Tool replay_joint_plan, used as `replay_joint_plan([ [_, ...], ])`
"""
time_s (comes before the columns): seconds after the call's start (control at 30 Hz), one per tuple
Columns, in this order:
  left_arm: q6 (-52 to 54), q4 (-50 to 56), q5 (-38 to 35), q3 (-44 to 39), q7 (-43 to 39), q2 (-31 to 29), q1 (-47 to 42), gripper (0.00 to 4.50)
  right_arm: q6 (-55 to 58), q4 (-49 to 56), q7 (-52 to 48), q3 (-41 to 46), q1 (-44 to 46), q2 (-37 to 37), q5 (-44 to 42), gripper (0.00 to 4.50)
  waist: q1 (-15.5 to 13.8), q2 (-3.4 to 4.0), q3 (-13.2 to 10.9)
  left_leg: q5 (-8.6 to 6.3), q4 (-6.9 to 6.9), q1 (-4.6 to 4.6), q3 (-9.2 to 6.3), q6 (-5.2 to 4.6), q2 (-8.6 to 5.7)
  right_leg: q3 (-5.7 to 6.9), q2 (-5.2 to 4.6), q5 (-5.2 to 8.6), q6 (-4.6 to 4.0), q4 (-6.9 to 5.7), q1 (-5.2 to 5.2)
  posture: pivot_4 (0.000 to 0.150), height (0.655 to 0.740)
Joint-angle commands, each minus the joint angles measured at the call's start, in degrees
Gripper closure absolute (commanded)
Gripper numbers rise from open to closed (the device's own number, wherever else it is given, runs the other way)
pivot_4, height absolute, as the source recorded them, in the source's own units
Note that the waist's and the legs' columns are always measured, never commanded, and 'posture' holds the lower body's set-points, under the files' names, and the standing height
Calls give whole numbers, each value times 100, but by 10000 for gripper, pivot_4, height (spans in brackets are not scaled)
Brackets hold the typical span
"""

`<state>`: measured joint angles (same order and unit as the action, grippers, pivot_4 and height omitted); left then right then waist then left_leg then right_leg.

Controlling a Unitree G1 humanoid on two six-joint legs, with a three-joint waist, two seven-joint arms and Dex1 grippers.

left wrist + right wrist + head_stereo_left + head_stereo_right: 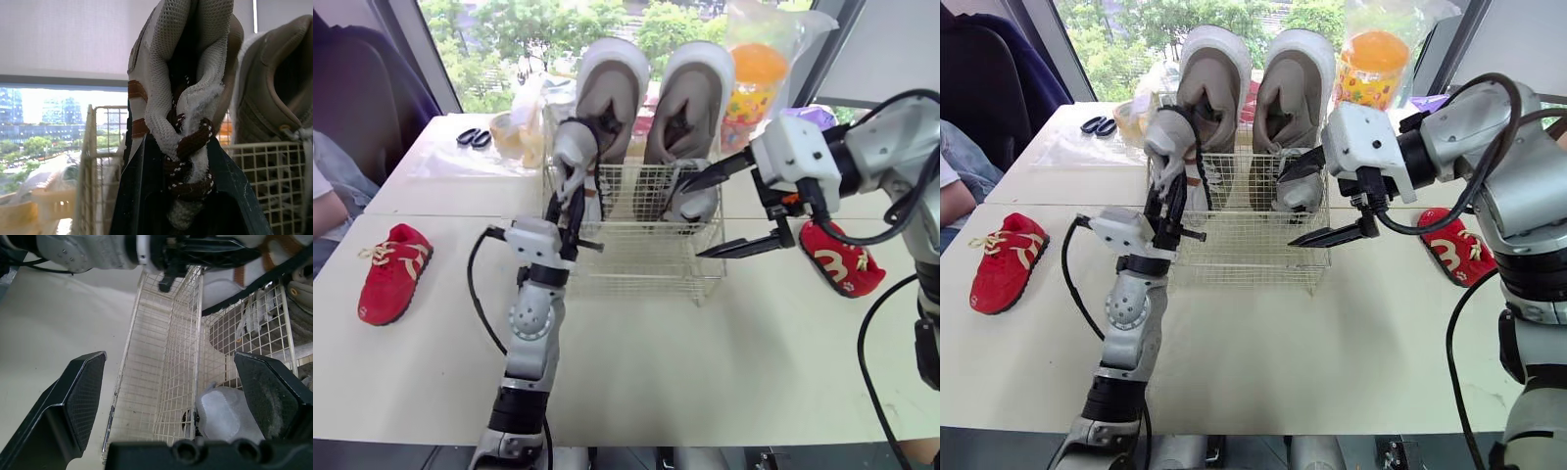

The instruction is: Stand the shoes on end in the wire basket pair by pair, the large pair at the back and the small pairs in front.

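Two large beige shoes [610,93] [687,98] stand on end at the back of the wire basket [646,227]. My left gripper [570,201] is shut on a small white shoe [573,157] with brown laces [188,147], holding it upright at the left of the basket's middle row. A second small white shoe [697,204] stands at the right of the middle row. My right gripper [693,220] is open beside that shoe, at the basket's right wall, its fingers [78,391] wide apart and holding nothing.
One red shoe [393,271] lies on the table at the left, another [842,259] at the right behind my right arm. Scissors [475,137] lie to the left of the basket, and a bagged orange cup [754,83] sits behind it. A person [328,196] sits at the far left.
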<state>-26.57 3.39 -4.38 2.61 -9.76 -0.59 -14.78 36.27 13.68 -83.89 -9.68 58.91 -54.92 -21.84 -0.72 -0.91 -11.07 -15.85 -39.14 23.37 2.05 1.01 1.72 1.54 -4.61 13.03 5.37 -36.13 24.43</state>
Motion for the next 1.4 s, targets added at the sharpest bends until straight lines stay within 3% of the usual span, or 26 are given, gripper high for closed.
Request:
replay_joint_plan([
  [0.03, -9, 31, -160, 155, -246, -60, 443, 30743, 16, 154, 62, 172, 127, -62, -90, 0, 10, 26, 16, -1, 1, -1, 2, -2, 1, 0, 0, 0, 0, 0, 0, 1500, 7400],
  [0.2, 459, 626, -475, 155, -456, -272, 835, 4150, -54, 144, 130, 196, 25, -55, -97, 0, 32, 51, 31, -7, 5, -4, 5, -11, 3, -1, 1, 1, -1, 1, 0, 1500, 7400],
  [0.23, 644, 798, -601, 154, -536, -366, 906, 562, -79, 133, 154, 203, -7, -48, -92, 0, 35, 53, 32, -7, 7, -5, 5, -12, 3, -1, 1, 1, -1, 1, 0, 1500, 7400],
  [0.5, 2271, 2188, -1793, -89, -929, -1136, 1203, 562, -204, 134, 362, 296, -289, 15, -143, 0, 132, 55, 33, -9, 10, -5, 3, -15, 6, -1, 3, 2, -1, 0, 2, 1500, 7400],
  [0.83, 3744, 2954, -3685, -820, -714, -1450, 296, 562, -346, 16, 550, 249, -391, 119, -101, 0, 118, 46, 28, -5, -5, 0, -3, -11, 2, -1, 5, 5, -10, 0, -2, 1500, 7400],
  [0.97, 4689, 3437, -5206, -1200, -952, -2195, 361, 562, -376, -1, 531, 310, -467, 35, -105, 0, 148, 46, 27, -6, 2, -2, -4, -11, 5, -2, 7, 1, -2, -1, 0, 1500, 7400],
  [1.17, 6121, 3382, -7788, -2288, -1724, -4165, 690, 562, 60, 23, 834, 785, -672, -220, -291, 0, 132, 47, 24, -5, 3, -1, -26, -11, 7, 0, 12, 14, -25, -3, 2, 1500, 7400],
  [1.27, 6408, 3207, -8292, -2589, -1975, -4662, 734, 562, 271, 5, 975, 1031, -763, -334, -386, 0, 104, 42, 22, -5, 1, 1, -25, -10, 4, 2, 7, 16, -27, 1, 0, 1500, 7400],
  [1.4, 6503, 3166, -8449, -2663, -1980, -4759, 737, 562, 318, 48, 1031, 1051, -788, -359, -445, 0, 134, 41, 22, -5, 1, -1, -13, -10, 2, -5, 4, 17, -28, 8, -2, 1500, 7400],
])
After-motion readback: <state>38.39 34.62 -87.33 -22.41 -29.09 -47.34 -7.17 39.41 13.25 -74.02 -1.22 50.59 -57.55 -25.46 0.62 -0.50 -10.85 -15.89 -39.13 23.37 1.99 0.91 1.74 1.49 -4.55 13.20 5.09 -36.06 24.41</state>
